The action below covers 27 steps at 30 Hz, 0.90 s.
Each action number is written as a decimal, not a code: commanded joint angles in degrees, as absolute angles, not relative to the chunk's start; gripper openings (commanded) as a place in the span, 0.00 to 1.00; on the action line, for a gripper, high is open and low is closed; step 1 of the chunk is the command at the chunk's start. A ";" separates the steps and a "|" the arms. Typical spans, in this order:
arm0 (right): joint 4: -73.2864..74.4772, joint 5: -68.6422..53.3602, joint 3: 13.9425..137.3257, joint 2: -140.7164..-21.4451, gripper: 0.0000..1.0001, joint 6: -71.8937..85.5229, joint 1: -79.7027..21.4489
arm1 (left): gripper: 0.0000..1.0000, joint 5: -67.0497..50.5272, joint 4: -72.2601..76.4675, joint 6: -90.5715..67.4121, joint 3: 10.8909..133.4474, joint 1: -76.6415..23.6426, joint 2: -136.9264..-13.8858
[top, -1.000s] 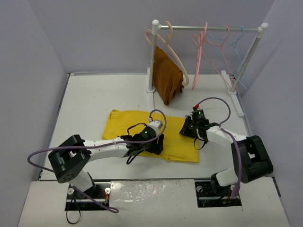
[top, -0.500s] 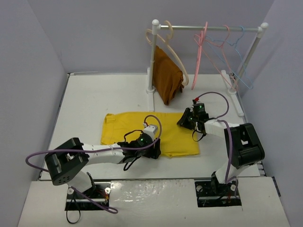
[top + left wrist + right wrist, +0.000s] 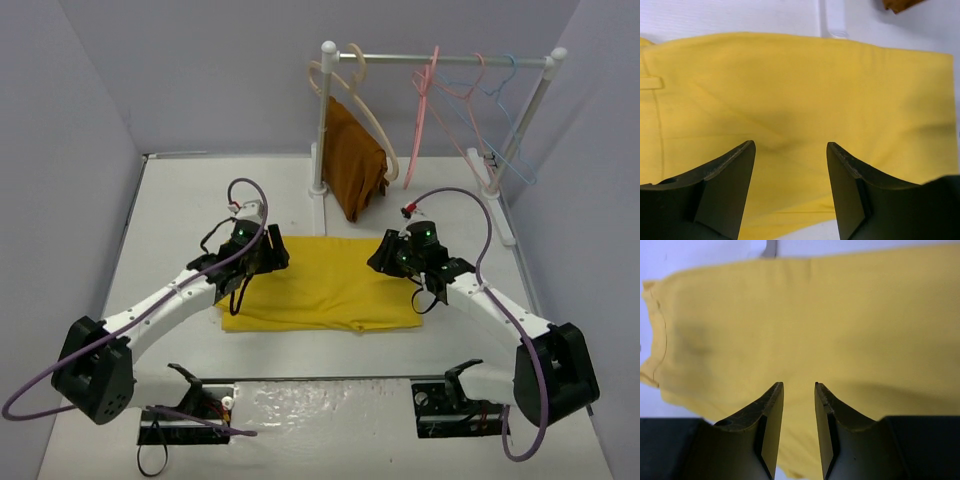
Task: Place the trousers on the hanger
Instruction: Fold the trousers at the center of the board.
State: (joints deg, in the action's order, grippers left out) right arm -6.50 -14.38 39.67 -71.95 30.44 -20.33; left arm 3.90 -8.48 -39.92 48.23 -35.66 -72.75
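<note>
The yellow trousers [image 3: 330,285] lie folded flat in the middle of the table. My left gripper [image 3: 268,250] is open and empty over their far left corner. In the left wrist view the trousers [image 3: 790,90] fill the frame under that open gripper [image 3: 790,147]. My right gripper [image 3: 380,258] is over their far right corner, its jaws a narrow gap apart with nothing between them. It hovers well above the trousers [image 3: 815,315] in the right wrist view [image 3: 799,385]. Two thin pink hangers [image 3: 420,110] [image 3: 465,95] hang on the rail.
A white rack with a rail [image 3: 400,60] stands at the back right of the table [image 3: 180,210]. A beige hanger [image 3: 370,110] on it carries a rust-brown cloth [image 3: 355,165]. A light blue hanger [image 3: 510,110] hangs at the right end. Purple walls enclose the table.
</note>
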 commanded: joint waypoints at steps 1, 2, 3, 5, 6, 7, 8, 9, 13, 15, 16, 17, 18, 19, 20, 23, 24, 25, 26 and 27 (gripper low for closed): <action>-5.20 -12.50 33.23 -68.12 0.29 34.50 -26.86 | 0.56 0.73 -9.70 -40.64 50.05 -29.83 -76.75; -5.44 -11.36 31.47 -67.38 0.28 35.53 -27.70 | 0.56 0.26 -9.01 -41.22 49.67 -28.39 -78.12; -5.45 -10.26 29.15 -66.81 0.28 37.15 -28.19 | 0.56 0.22 -8.03 -41.99 48.99 -27.53 -79.26; -5.65 -8.23 24.18 -65.00 0.26 40.74 -28.78 | 0.56 0.04 -5.99 -43.25 47.67 -25.32 -81.67; -5.61 -7.51 22.40 -63.64 0.26 42.09 -28.88 | 0.56 0.00 -5.48 -43.67 47.26 -23.97 -82.59; -5.35 -7.03 20.90 -62.46 0.26 43.47 -29.00 | 0.56 0.00 -5.18 -43.99 47.03 -22.77 -83.52; -4.99 -6.66 19.28 -61.52 0.26 45.13 -29.15 | 0.56 0.00 -4.81 -44.25 46.87 -21.73 -84.61; -4.07 -6.28 17.80 -60.35 0.27 45.93 -29.53 | 0.55 0.12 -4.71 -44.41 46.85 -20.77 -85.93; -1.06 -4.92 14.97 -56.90 0.28 49.04 -31.37 | 0.55 0.32 -4.83 -44.94 47.17 -16.68 -88.94; -0.15 -3.63 15.24 -56.05 0.29 49.60 -32.32 | 0.55 0.23 -5.53 -44.69 48.01 -15.18 -88.88; -0.11 -3.06 15.44 -55.84 0.29 49.64 -32.56 | 0.55 0.20 -6.20 -44.38 48.55 -14.64 -88.64; 0.76 -2.60 16.17 -55.93 0.29 49.22 -32.76 | 0.55 0.31 -6.89 -44.01 49.44 -14.23 -88.03; 2.39 -2.22 17.56 -56.33 0.30 48.26 -33.08 | 0.55 0.69 -7.99 -43.42 50.62 -14.06 -87.04; 4.04 -1.29 19.05 -56.51 0.31 47.32 -33.73 | 0.56 1.59 -9.71 -42.22 51.50 -14.06 -85.93; 6.70 0.68 21.41 -56.43 0.31 45.78 -34.29 | 0.56 3.18 -10.85 -40.64 52.60 -14.04 -84.30; 12.68 6.77 30.87 -54.99 0.36 40.86 -36.48 | 0.57 5.93 -15.30 -37.85 55.72 -13.92 -80.19; 15.17 9.07 34.37 -54.39 0.39 39.34 -37.18 | 0.58 6.60 -16.93 -36.70 56.66 -13.89 -78.44; 17.36 10.80 38.09 -54.10 0.42 37.62 -37.36 | 0.59 6.83 -17.91 -35.11 57.52 -13.95 -76.55; 19.56 12.54 40.99 -54.08 0.46 36.33 -37.40 | 0.62 7.31 -19.13 -33.98 58.13 -14.01 -74.48; 21.71 14.08 43.76 -54.35 0.49 35.10 -37.37 | 0.66 7.88 -20.44 -33.10 58.70 -14.06 -72.33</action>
State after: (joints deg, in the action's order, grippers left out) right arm 12.48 2.76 30.80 -55.97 41.99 -36.41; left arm 3.24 -14.75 -39.37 52.72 -14.15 -82.36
